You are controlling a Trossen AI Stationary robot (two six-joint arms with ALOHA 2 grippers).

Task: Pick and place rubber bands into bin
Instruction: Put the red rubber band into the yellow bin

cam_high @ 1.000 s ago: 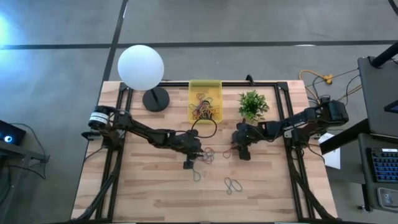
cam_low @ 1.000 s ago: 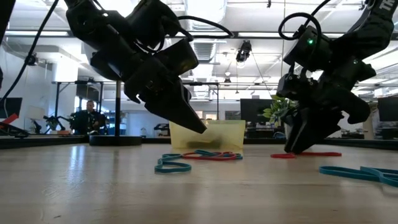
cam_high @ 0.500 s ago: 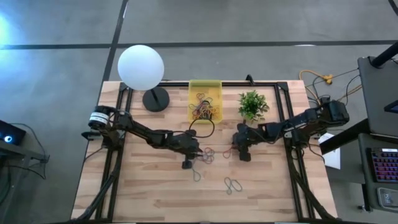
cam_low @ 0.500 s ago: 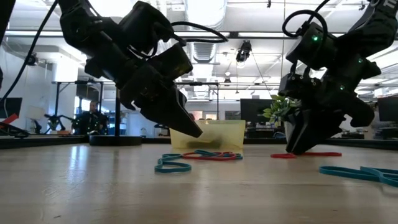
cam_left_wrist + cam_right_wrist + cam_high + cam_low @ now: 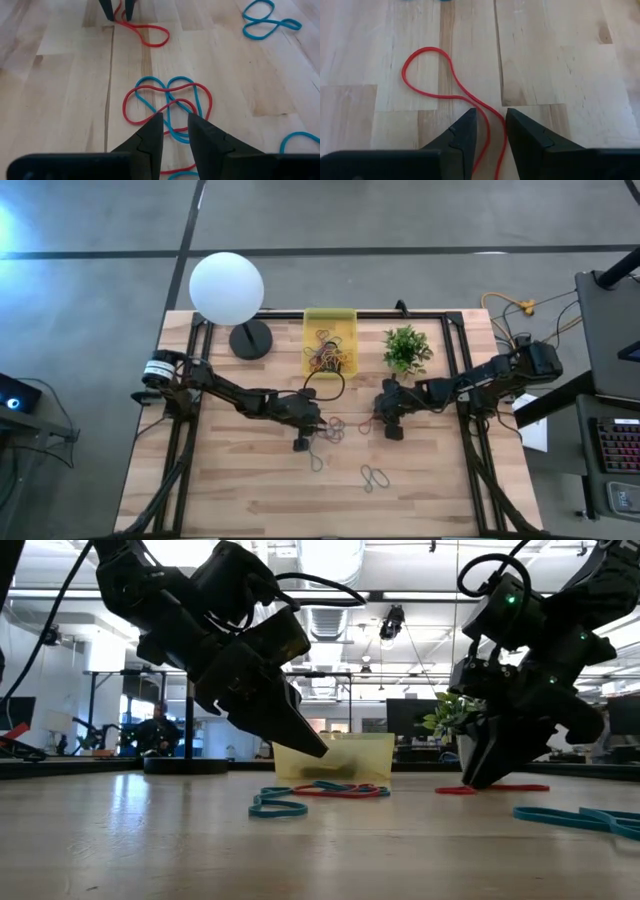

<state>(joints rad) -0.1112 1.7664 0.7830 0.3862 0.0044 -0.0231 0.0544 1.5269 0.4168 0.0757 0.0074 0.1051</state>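
My left gripper (image 5: 175, 120) is open and hangs just above a tangle of red and blue rubber bands (image 5: 167, 102) lying flat mid-table (image 5: 332, 427); in the low view its fingertips (image 5: 318, 750) are clear of the wood. My right gripper (image 5: 490, 117) is open, low at the table (image 5: 470, 780), with the end of a red band (image 5: 427, 70) running between its fingers. The yellow bin (image 5: 330, 316) stands at the far edge with several bands inside. My right gripper comes down slanting from the table's right, its fingertips (image 5: 470, 117) on either side of the red band's near end (image 5: 487, 127), which lies flat on the wood. I cannot tell whether they touch the band.
A white globe lamp (image 5: 227, 288) stands left of the bin and a small green plant (image 5: 406, 348) right of it. Loose teal bands lie nearer the front edge (image 5: 375, 477) (image 5: 316, 460). A black frame (image 5: 190, 380) borders the tabletop.
My left gripper has shifted a little at the same height and stayed open. My right gripper has shifted slightly along the red band, still low at the table. The bands lie where they were.
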